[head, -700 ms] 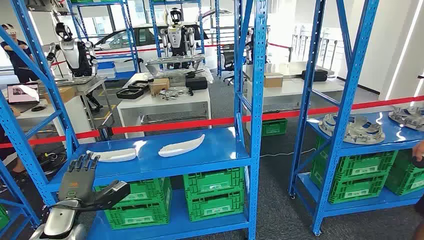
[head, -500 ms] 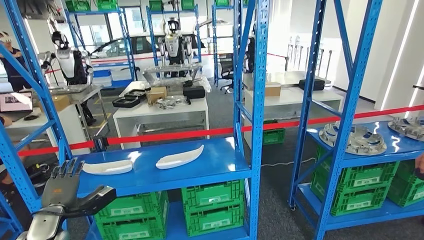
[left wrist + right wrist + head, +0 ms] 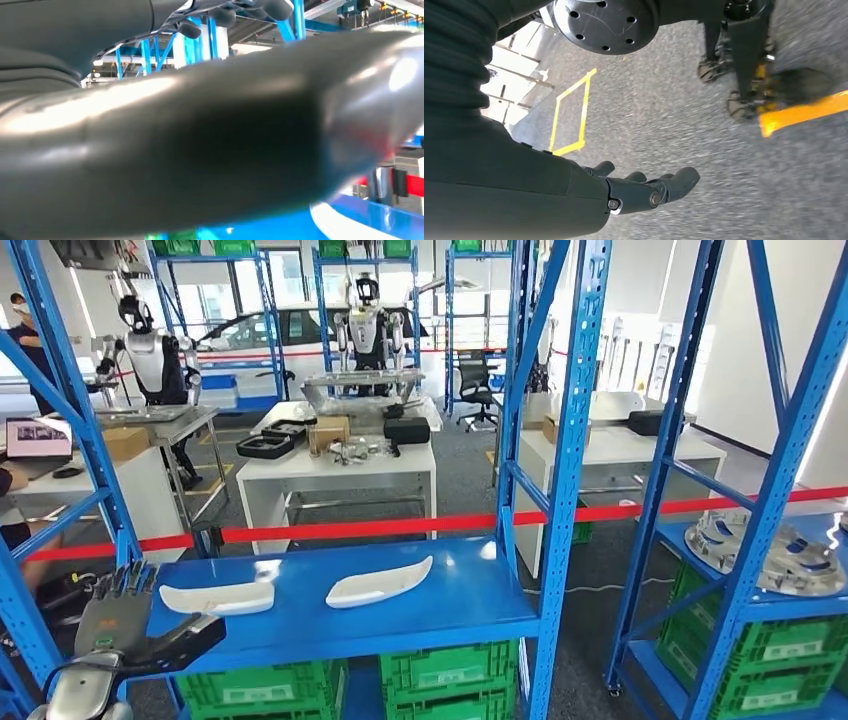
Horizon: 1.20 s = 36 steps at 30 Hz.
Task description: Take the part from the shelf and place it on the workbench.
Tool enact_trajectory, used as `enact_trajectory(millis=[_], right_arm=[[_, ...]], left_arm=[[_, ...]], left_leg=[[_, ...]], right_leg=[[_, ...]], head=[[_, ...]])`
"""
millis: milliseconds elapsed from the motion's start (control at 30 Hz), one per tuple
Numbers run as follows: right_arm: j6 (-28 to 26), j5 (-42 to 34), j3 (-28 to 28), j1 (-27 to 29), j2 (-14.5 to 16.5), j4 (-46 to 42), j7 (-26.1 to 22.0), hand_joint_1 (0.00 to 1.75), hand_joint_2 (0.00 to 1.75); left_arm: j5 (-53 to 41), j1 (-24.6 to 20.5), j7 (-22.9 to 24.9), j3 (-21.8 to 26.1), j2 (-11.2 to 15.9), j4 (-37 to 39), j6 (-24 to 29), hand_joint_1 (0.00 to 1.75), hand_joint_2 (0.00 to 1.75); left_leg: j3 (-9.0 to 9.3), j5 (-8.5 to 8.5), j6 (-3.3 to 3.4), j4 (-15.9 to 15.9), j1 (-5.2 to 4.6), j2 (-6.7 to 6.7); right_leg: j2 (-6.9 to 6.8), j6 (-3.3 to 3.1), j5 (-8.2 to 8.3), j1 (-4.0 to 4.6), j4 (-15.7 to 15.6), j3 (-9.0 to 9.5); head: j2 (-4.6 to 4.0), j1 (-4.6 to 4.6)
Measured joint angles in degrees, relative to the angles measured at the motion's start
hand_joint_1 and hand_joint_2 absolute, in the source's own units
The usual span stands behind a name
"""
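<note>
My left hand [image 3: 125, 615]: raised at the front left corner of the shelf [image 3: 470, 595], fingers spread apart and thumb out to the side, holding nothing; in the wrist view the thumb blurs across the lens, so I get no close look from there

My right hand [image 3: 644, 192]: hanging at my side above grey floor, fingers loosely extended and apart, nothing in it

The part [image 3: 217, 598]: a long white curved piece lying flat on the blue shelf, just beyond my left fingertips and apart from them; a second white part [image 3: 379, 583] lies beside it, nearer the middle, the two not touching

Step in hand, as I judge it: closing on the nearer part, grasp not yet made

Risk, the upright: the blue post [image 3: 60, 430] stands right by my left hand; a reach angled badly could knock my forearm or fingers against it

Risk, the shape: the part looks thin, smooth and tapered; fingers landing on its top could push it along the shelf instead of getting under an edge, and a grip near one tip would likely let it swing or slip

Risk, the neighbour: a shoved part could slide into the second one and send it towards the shelf's back edge

Risk, seeing: with the wrist lens blocked by my own thumb, I must judge contact from the head view alone
</note>
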Motion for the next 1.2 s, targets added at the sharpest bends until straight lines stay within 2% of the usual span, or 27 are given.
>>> enact_trajectory(millis=[33, 100, 133, 200, 233, 267, 300, 333, 367, 400, 467, 500, 533, 600, 633, 667, 700, 767, 800, 833, 867, 900, 967, 1000, 1033, 1133, 1200], right_arm=[[0.01, 0.01, 0.00, -0.03, 0.01, 0.05, 0.01, 0.00, 1.75], [-0.01, 0.03, 0.00, -0.47, 0.03, 0.05, -0.05, 0.00, 1.75], [-0.01, 0.03, 0.00, -0.66, -0.02, 0.04, -0.11, 0.00, 1.75], [-0.02, 0.05, -0.01, -0.89, -0.13, 0.03, -0.12, 0.00, 1.75], [-0.02, 0.06, -0.02, -0.92, -0.19, 0.03, -0.10, 0.00, 1.75], [-0.02, 0.07, -0.02, -0.92, -0.21, 0.03, -0.09, 0.00, 1.75], [-0.02, 0.07, -0.02, -0.90, -0.21, 0.03, -0.08, 0.00, 1.75], [-0.02, 0.07, -0.02, -0.88, -0.21, 0.03, -0.08, 0.00, 1.75], [-0.02, 0.07, -0.02, -0.87, -0.21, 0.03, -0.08, 0.00, 1.75], [-0.01, 0.07, -0.02, -0.88, -0.20, 0.03, -0.08, 0.00, 1.75], [-0.01, 0.09, -0.02, -0.87, -0.16, 0.08, 0.10, 0.00, 1.75], [-0.02, 0.12, -0.02, -0.92, -0.14, 0.09, 0.31, 0.00, 1.75], [-0.07, 0.14, -0.02, -0.98, -0.13, 0.11, 0.52, 0.00, 1.75], [-0.17, 0.18, -0.03, -1.22, -0.24, 0.09, 0.82, 0.00, 1.75], [-0.20, 0.16, -0.04, -1.32, -0.31, 0.09, 0.85, 0.00, 1.75], [-0.19, 0.16, -0.04, -1.44, -0.38, 0.08, 0.85, 0.00, 1.75], [-0.17, 0.16, -0.04, -1.54, -0.43, 0.08, 0.85, 0.00, 1.75], [-0.13, 0.17, -0.04, -1.61, -0.43, 0.08, 0.80, 0.00, 1.75], [-0.13, 0.17, -0.04, -1.58, -0.43, 0.08, 0.80, 0.00, 1.75], [-0.11, 0.17, -0.04, -1.53, -0.43, 0.09, 0.80, 0.00, 1.75], [-0.08, 0.17, -0.04, -1.48, -0.43, 0.09, 0.80, 0.00, 1.75], [-0.04, 0.18, -0.04, -1.44, -0.44, 0.09, 0.80, 0.00, 1.75], [0.02, 0.25, -0.04, -1.31, -0.48, 0.09, 0.83, 0.00, 1.75], [0.02, 0.33, -0.04, -1.25, -0.50, 0.10, 0.89, 0.00, 1.75], [0.02, 0.42, -0.04, -1.19, -0.52, 0.10, 0.94, 0.00, 1.75], [0.05, 0.69, -0.05, -1.40, -0.56, 0.10, 0.98, 0.00, 1.75], [0.10, 0.92, -0.07, -1.66, -0.62, 0.10, 0.98, 0.00, 1.75]], left_arm=[[0.01, 0.00, -0.02, -0.01, 0.08, -0.08, 0.06, 0.00, 0.00], [0.01, -0.23, -0.04, -0.02, 0.44, -0.51, 0.19, 0.00, 0.00], [0.01, -0.38, -0.03, -0.02, 0.64, -0.64, 0.24, 0.00, 0.00], [0.01, -0.48, -0.04, -0.02, 0.78, -0.74, 0.28, 0.00, 0.00], [0.01, -0.42, -0.03, -0.02, 0.80, -0.73, 0.28, 0.00, 0.00], [0.02, -0.30, -0.03, -0.02, 0.81, -0.72, 0.27, 0.00, 0.00], [0.02, -0.17, -0.03, -0.02, 0.81, -0.72, 0.27, 0.00, 0.00], [0.03, -0.09, -0.03, -0.02, 0.83, -0.71, 0.28, 0.00, 0.00], [0.02, -0.06, -0.03, -0.02, 0.87, -0.71, 0.28, 0.00, 0.00], [0.02, -0.06, -0.03, -0.02, 0.95, -0.71, 0.28, 0.00, 0.00], [0.02, -0.03, -0.11, -0.03, 1.13, -0.60, 0.32, 0.00, 0.00], [0.02, 0.01, -0.25, -0.03, 1.23, -0.57, 0.38, 0.00, 0.00], [0.01, 0.04, -0.48, -0.04, 1.27, -0.59, 0.49, 0.00, 0.00], [-0.07, 0.00, -1.09, -0.04, 1.15, -0.82, 0.90, 0.00, 0.00], [-0.13, -0.03, -1.36, -0.04, 0.96, -0.94, 1.16, 0.00, 0.00], [-0.20, -0.06, -1.59, -0.04, 0.74, -1.01, 1.40, 0.00, 0.00], [-0.26, -0.03, -1.77, -0.06, 0.50, -1.08, 1.62, 0.00, 0.00], [-0.33, 0.11, -1.93, -0.14, 0.02, -1.07, 1.84, 0.00, 0.00], [-0.34, 0.25, -1.95, -0.20, -0.19, -1.07, 1.88, 0.00, 0.00], [-0.34, 0.41, -1.95, -0.25, -0.34, -1.06, 1.84, 0.00, 0.00], [-0.34, 0.54, -1.91, -0.30, -0.45, -1.05, 1.74, 0.00, 0.00], [-0.27, 0.62, -1.82, -0.32, -0.55, -1.05, 1.58, 0.00, 0.00], [0.17, 0.68, -1.51, -0.33, -0.78, -0.98, 1.00, 0.00, 0.00], [0.62, 0.70, -1.26, -0.34, -0.85, -0.96, 0.54, 0.00, 0.00], [1.14, 0.74, -1.02, -0.34, -0.88, -0.95, 0.07, 0.00, 0.00], [3.56, 0.87, -0.91, -0.21, -0.43, -1.04, -1.57, 0.00, 0.00], [6.53, 0.94, -2.23, 0.35, -0.03, -1.01, -3.30, 0.00, 0.87]], left_leg=[[0.49, -0.56, -0.33, 0.29, -0.02, -0.13], [0.39, -0.47, -1.05, 1.77, 0.12, -0.09], [-0.54, 0.31, -1.41, 4.04, 0.21, 0.17], [-4.91, 0.83, -2.07, 10.66, 0.44, 0.80], [-7.56, -0.15, -2.32, 13.99, 0.58, 1.02], [-10.10, -2.04, -2.50, 16.41, 0.74, 1.13], [-12.13, -4.01, -2.59, 17.53, 0.85, 1.22], [-13.46, -5.32, -2.60, 17.23, 0.91, 1.29], [-14.03, -4.98, -2.50, 15.29, 0.91, 1.34], [-14.00, -2.88, -2.29, 12.28, 0.86, 1.37], [-13.45, 5.37, -1.65, 5.04, 0.55, 1.47], [-13.06, 8.51, -1.33, 2.74, 0.36, 1.45], [-12.69, 10.37, -1.03, 1.26, 0.26, 1.38], [-11.25, 9.85, -0.49, 0.71, 0.41, 1.16], [-10.42, 9.36, -0.18, 0.54, 0.55, 1.13], [-9.55, 8.85, 0.17, 0.48, 0.64, 1.13], [-8.81, 8.36, 0.49, 0.44, 0.65, 1.11], [-7.60, 7.12, 0.90, 0.47, 0.54, 1.02], [-6.92, 6.47, 0.95, 0.48, 0.51, 0.93], [-6.04, 5.72, 0.95, 0.49, 0.49, 0.86], [-5.09, 4.96, 0.91, 0.52, 0.48, 0.82], [-4.08, 4.15, 0.84, 0.56, 0.48, 0.82], [-2.70, 2.71, 0.53, 0.77, 0.42, 0.74], [-2.20, 2.05, 0.26, 0.93, 0.35, 0.60], [-1.81, 1.63, -0.04, 1.16, 0.30, 0.45], [-1.36, 1.24, -1.04, 2.54, 0.15, 0.26], [-3.45, 0.32, -1.73, 6.15, 0.25, 0.59]], right_leg=[[-0.06, -0.34, 1.69, 0.16, -0.80, 0.22], [-0.01, -1.22, 0.74, 0.17, -0.84, 1.46], [0.00, -1.59, 0.25, 0.06, -1.07, 2.25], [0.05, -2.06, -1.01, -0.17, -1.38, 4.15], [0.04, -2.13, -1.81, -0.23, -1.45, 5.10], [0.05, -2.16, -2.68, -0.27, -1.48, 6.10], [0.08, -2.15, -3.61, -0.30, -1.48, 7.20], [0.12, -2.11, -4.56, -0.33, -1.48, 8.39], [0.16, -2.03, -5.55, -0.35, -1.50, 9.70], [0.20, -1.90, -6.50, -0.37, -1.53, 10.96], [0.39, -1.43, -8.35, -0.34, -1.64, 13.10], [0.46, -1.12, -9.27, -0.25, -1.89, 13.90], [0.52, -0.80, -9.78, -0.11, -1.92, 14.75], [0.48, -0.25, -9.77, 0.12, -1.42, 15.80], [0.44, -0.01, -9.30, 0.14, 0.08, 15.62], [0.39, 0.26, -9.15, 0.10, 2.33, 14.43], [0.32, 0.54, -9.60, 0.06, 5.48, 12.40], [0.21, 1.02, -12.38, 0.00, 11.63, 7.15], [0.19, 1.15, -14.22, 0.00, 13.36, 4.80], [0.18, 1.19, -15.30, 0.01, 13.47, 3.14], [0.18, 1.14, -15.14, 0.02, 12.20, 2.22], [0.17, 1.00, -13.24, 0.03, 9.51, 1.99], [0.19, 0.47, -6.70, 0.17, 3.18, 2.45], [0.25, 0.14, -4.14, 0.28, 1.08, 2.80], [0.32, -0.19, -2.39, 0.36, 0.00, 3.10], [0.29, -1.12, -1.08, 0.09, -0.67, 4.46], [0.24, -1.58, -1.22, -0.24, -1.03, 5.17]], head=[[0.00, -0.03], [0.01, -0.07], [0.01, -0.14], [0.02, -0.30], [0.02, -0.36], [0.02, -0.37], [0.02, -0.38], [0.02, -0.39], [0.02, -0.41], [0.02, -0.42], [0.01, -0.48], [0.01, -0.49], [0.00, -0.51], [0.01, -0.43], [0.01, -0.38], [0.01, -0.30], [0.01, -0.25], [0.02, -0.17], [0.02, -0.13], [0.02, -0.10], [0.02, -0.08], [0.02, -0.05], [0.00, -0.04], [0.00, -0.03], [0.00, -0.03], [0.00, -0.03], [0.00, -0.16]])
